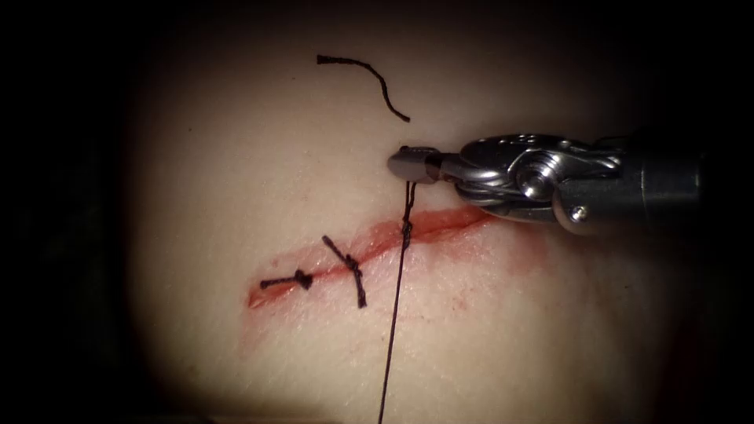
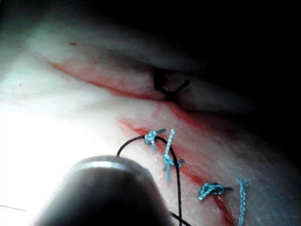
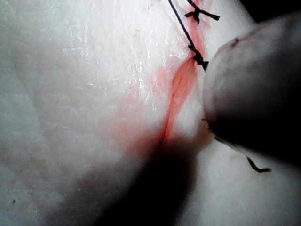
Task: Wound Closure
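The right arm's silver steel needle driver [image 1: 404, 164] is clamping its jaws on the thin black thread [image 1: 395, 314], which is running down through a knot at the red-rimmed cut [image 1: 440, 224] in the pale pork tissue [image 1: 236, 180]. Two tied black stitches [image 1: 349, 267] are sitting left of it; a loose curved cut thread end [image 1: 369, 74] is lying above.

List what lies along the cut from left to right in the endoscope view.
Leftmost knot → second knot → third knot on the long thread → open end of the cut → right tool, shut on the thread.
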You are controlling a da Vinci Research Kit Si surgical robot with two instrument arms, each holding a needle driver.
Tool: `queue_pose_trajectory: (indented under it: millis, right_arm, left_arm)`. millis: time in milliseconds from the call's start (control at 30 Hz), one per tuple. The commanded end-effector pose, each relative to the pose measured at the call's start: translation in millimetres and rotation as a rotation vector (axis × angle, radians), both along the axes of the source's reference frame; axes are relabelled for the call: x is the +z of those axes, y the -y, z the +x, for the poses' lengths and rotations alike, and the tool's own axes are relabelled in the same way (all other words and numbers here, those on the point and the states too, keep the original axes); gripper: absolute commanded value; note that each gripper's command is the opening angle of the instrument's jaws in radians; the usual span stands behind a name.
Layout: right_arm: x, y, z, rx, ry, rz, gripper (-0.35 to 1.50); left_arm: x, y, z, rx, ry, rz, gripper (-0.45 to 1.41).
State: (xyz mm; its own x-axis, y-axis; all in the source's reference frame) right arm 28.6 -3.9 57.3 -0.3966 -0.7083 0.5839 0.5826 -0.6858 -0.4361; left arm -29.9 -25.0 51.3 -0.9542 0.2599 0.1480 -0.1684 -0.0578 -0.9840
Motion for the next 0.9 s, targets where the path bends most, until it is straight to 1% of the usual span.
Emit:
queue_pose_trajectory:
  millis: [33,100,133,167,200,233,267,300,333,367,400,500,633,767,800,833,867,900]
  right_arm:
    - [-0.3,-0.5,1.1,-0.013,-0.004,-0.003,-0.35]
    - [-1.0,-0.9,1.5,-0.033,-0.024,0.017,-0.35]
    - [-1.2,-1.0,1.6,-0.023,-0.035,0.041,-0.35]
    - [-1.6,-1.1,1.9,0.036,-0.053,0.11,-0.35]
    - [-1.6,-1.2,2.0,0.116,-0.071,0.19,-0.35]
    - [-1.6,-1.3,2.1,0.219,-0.09,0.295,-0.35]
    - [-1.4,-1.6,2.1,0.481,-0.16,0.555,-0.35]
    - [-1.4,-1.6,2.1,0.481,-0.16,0.555,-0.35]
    - [-1.7,-2.2,1.9,0.677,-0.212,0.754,-0.35]
    - [-1.7,-2.2,1.9,0.677,-0.212,0.754,-0.35]
    - [-2.2,-2.5,1.9,0.799,-0.238,0.88,-0.35]
    - [-3.2,-2.6,2.5,0.832,-0.241,0.919,-0.35]
    - [-2.7,-2.9,2.9,0.89,-0.254,0.963,-0.35]
    - [-1.7,-2.9,3.0,0.893,-0.214,0.958,-0.35]
    - [-1.5,-2.6,3.0,0.892,-0.192,0.957,-0.35]
    - [-1.5,-2.6,3.0,0.892,-0.192,0.957,-0.35]
    - [-0.8,-1.9,3.0,0.887,-0.158,0.95,-0.35]
    - [-0.4,-1.6,3.0,0.887,-0.142,0.944,-0.35]
  left_arm:
    - [0.5,0.4,-0.4,0.0,0.001,0.002,-0.45]
    - [0.5,0.3,-0.4,-0.005,0.001,0.003,-0.45]
    - [0.6,0.3,-0.4,-0.009,-0.002,0.006,-0.45]
    - [0.5,0.2,-0.4,-0.017,-0.005,0.005,-0.45]
    - [0.6,0.0,-0.3,-0.025,-0.008,0.005,-0.45]
    - [0.6,-0.2,-0.3,-0.031,-0.012,0.005,-0.45]
    - [0.7,-0.6,-0.2,-0.047,-0.026,0.007,-0.45]
    - [0.7,-0.6,-0.2,-0.047,-0.026,0.007,-0.45]
    - [1.1,-1.1,-0.1,-0.056,-0.035,0.008,-0.45]
    - [1.1,-1.1,-0.1,-0.056,-0.035,0.008,-0.45]
    - [1.2,-1.1,0.0,-0.054,-0.034,0.008,-0.45]
    - [1.2,-0.9,-0.1,-0.055,-0.039,0.008,-0.45]
    - [1.0,-0.3,-0.2,-0.055,-0.044,0.005,-0.45]
    - [0.8,0.6,-0.7,-0.038,-0.04,0.01,-0.45]
    - [0.7,0.7,-0.9,-0.036,-0.039,0.01,-0.45]
    - [0.7,0.7,-0.9,-0.036,-0.039,0.01,-0.45]
    - [0.7,0.7,-1.4,-0.031,-0.039,0.01,-0.45]
    - [0.7,0.7,-1.5,-0.029,-0.038,0.01,-0.45]
